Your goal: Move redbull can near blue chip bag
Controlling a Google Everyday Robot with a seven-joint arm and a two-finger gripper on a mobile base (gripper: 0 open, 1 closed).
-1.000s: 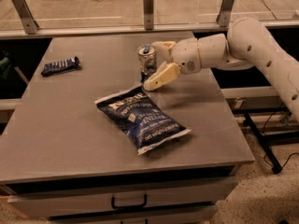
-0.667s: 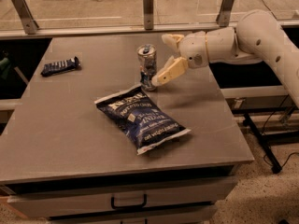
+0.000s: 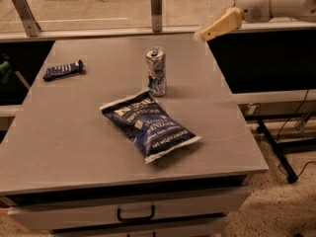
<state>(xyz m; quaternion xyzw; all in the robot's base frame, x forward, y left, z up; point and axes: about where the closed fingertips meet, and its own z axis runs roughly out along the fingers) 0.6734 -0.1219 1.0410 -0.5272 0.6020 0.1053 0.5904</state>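
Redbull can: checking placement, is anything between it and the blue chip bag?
Nothing visible: the redbull can stands upright just behind the blue chip bag. The gripper hangs over the far right corner of the table.

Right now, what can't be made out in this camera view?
- Tool, above the table's far right corner: arm cut off by top and right edges.
- Redbull can: its far side faces away.
- Blue chip bag: fine print too small.
- Dark wrapper, far left: lettering too small.

Gripper (image 3: 210,31) at upper right past table (image 3: 74,147) corner; arm (image 3: 276,1) cut by frame edge
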